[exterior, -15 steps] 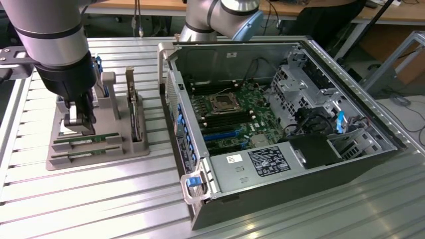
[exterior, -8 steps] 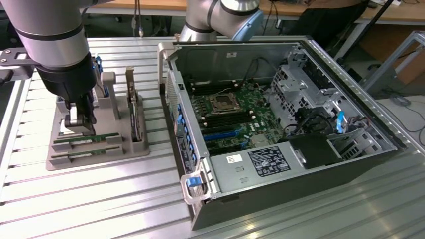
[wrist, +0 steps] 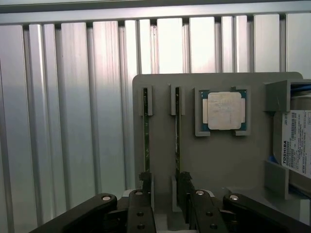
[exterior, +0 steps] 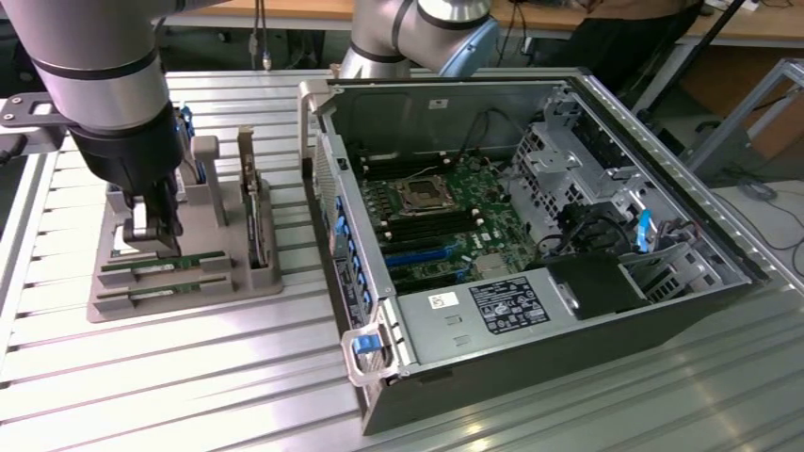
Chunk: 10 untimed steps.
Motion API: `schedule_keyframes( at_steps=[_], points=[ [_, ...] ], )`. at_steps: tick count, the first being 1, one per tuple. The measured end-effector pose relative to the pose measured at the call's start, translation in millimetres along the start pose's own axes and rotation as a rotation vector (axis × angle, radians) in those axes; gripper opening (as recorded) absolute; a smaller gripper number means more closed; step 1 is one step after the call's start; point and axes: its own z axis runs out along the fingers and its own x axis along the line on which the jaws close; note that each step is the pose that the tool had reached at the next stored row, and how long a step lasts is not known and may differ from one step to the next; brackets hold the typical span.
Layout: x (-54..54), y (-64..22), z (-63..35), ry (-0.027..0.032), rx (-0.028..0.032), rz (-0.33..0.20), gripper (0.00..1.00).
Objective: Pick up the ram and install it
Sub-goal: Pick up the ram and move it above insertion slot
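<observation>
Two slim green rams [wrist: 146, 136], matte grey holder [wrist: 218, 160]

Bright, even light from above; glare on metal.
Strong sheen is seen on the table [wrist: 77, 121] slats beyond the fingers [wrist: 144, 182]; the grey holder [wrist: 160, 121] ahead of the fingertips is lit flat, soft shadow is thrown beneath them, and the computer case [exterior: 566, 367] interior is dimmer.

A robotics lab or workshop: a ribbed aluminium-profile worktable [exterior: 188, 377] carries an opened black desktop computer case [exterior: 427, 104] and a grey plastic parts fixture [exterior: 164, 303], a silver-grey industrial robot arm [exterior: 107, 56] above, wooden-topped benches [exterior: 754, 19] behind
</observation>
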Motion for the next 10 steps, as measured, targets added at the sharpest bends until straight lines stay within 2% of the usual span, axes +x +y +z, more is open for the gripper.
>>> schedule_keyframes(
  at_steps=[10],
  points=[
    [0.0, 0.0, 3.3, 0.0001, -0.0001, 0.0, 0.36]
  ],
)
